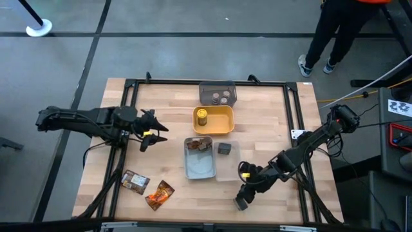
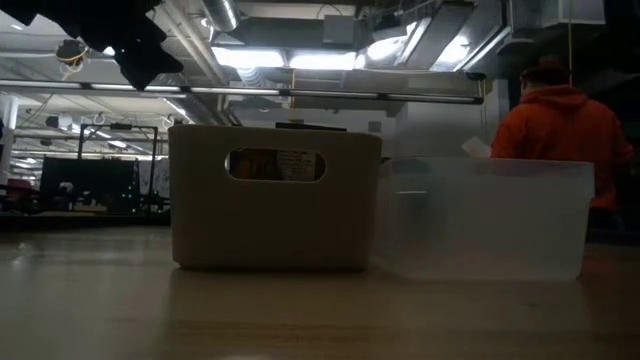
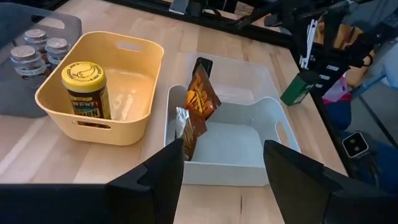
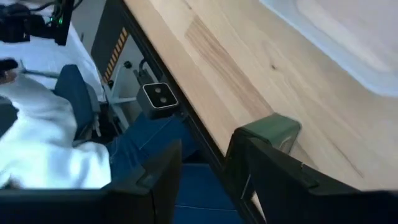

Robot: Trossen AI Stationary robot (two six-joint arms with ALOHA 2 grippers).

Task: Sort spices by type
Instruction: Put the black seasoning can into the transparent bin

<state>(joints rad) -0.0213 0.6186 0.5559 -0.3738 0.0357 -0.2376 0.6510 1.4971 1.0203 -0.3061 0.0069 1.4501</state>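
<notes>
My left gripper is open and empty above the table's left half, facing the trays. My right gripper is open at the near edge. A dark green-grey cube box stands on the table just past one fingertip. A second cube lies in the clear tray. Two foil packets lean in the pale-blue tray. A brown packet and an orange packet lie on the table, near left. The yellow-lidded jar stands in the yellow tray. Three round jars sit in the grey tray. My right gripper has one finger beside the cube box's near side, with the box outside the gap between the fingers. I cannot tell whether the finger touches the box. The box rests on the table at its near edge.
The four trays cluster at the table's middle and far side. In the low view two trays fill the front. A black frame rail runs along the table's sides. A person stands beyond the far right corner, and another sits at the near edge.
</notes>
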